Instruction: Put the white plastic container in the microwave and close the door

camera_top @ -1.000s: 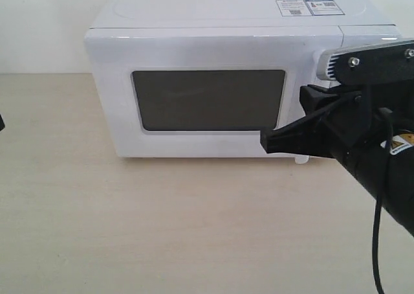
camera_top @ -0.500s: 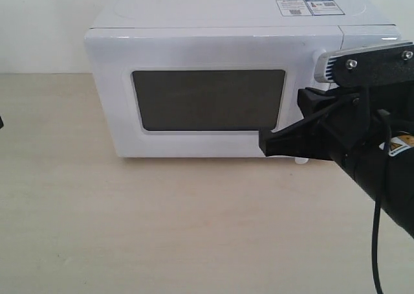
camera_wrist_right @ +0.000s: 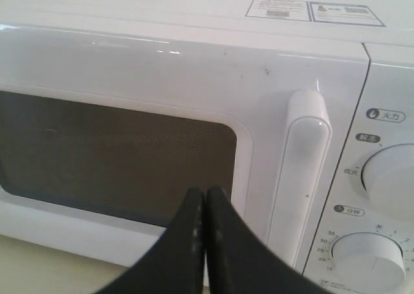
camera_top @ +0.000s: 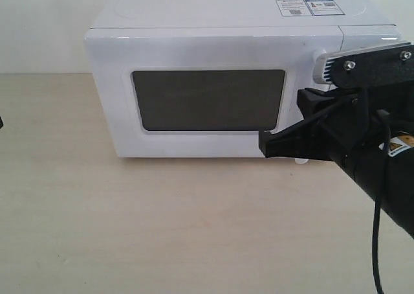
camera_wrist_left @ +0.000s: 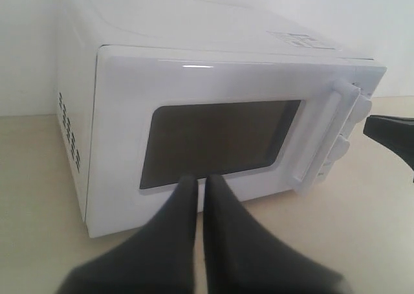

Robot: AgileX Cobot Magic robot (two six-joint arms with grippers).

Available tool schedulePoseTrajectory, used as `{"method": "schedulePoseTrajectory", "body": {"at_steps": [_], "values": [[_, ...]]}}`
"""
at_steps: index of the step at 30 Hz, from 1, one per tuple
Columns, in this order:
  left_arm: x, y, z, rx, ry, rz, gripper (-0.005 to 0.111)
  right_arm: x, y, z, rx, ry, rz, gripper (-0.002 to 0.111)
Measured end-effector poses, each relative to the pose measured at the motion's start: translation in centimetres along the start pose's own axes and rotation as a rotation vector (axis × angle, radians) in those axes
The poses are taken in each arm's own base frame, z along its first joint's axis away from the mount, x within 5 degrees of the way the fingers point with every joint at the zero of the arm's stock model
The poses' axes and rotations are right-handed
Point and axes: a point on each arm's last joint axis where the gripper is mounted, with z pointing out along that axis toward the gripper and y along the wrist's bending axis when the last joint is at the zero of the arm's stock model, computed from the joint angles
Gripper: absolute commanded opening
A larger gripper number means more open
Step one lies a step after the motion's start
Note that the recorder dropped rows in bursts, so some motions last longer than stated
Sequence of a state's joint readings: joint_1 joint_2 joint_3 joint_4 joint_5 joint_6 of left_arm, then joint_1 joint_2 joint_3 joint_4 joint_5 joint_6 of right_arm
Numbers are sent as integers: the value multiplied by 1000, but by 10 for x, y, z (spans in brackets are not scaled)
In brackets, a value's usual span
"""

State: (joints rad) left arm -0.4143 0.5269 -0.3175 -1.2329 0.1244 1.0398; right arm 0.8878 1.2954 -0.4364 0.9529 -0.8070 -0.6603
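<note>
The white microwave [camera_top: 213, 45] stands at the back of the table with its door [camera_top: 113, 93] closed flat against the body. The white plastic container is out of view, and the dark window shows nothing inside. My right gripper [camera_top: 264, 143] is shut and empty. It hovers just before the door's lower right corner, beside the vertical bar handle [camera_wrist_right: 301, 171]; in its own view the gripper [camera_wrist_right: 205, 193] points at the window's edge. My left gripper [camera_wrist_left: 200, 180] is shut and empty, aimed at the door's lower edge from farther back.
Two round dials [camera_wrist_right: 391, 174] [camera_wrist_right: 365, 261] sit right of the handle. Stickers [camera_top: 309, 7] lie on the microwave's top. The pale wooden table [camera_top: 162, 223] stretches in front. The right arm's black body and cable [camera_top: 378, 197] fill the right side.
My right gripper has stayed in place before the door's lower corner. Nothing else has moved either.
</note>
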Motion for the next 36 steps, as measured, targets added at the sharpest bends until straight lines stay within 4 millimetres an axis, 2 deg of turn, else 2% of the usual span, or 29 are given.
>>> {"method": "schedulePoseTrajectory", "body": {"at_steps": [4,7,12,14,21,26,36], "values": [[0,0,0,0,0,0,4,-6,-3,-5,0,-24,18,0],[0,0,0,0,0,0,4,-25,-15,-19,10,-83,114,0],[0,0,0,0,0,0,4,-46,-58,-40,35,-88,260,0],[0,0,0,0,0,0,4,-53,-76,-54,41,-87,269,0],[0,0,0,0,0,0,4,-66,-104,-98,81,-171,253,0],[0,0,0,0,0,0,4,-71,-109,-124,113,-236,211,0],[0,0,0,0,0,0,4,-67,-102,-126,56,-190,141,0]]}}
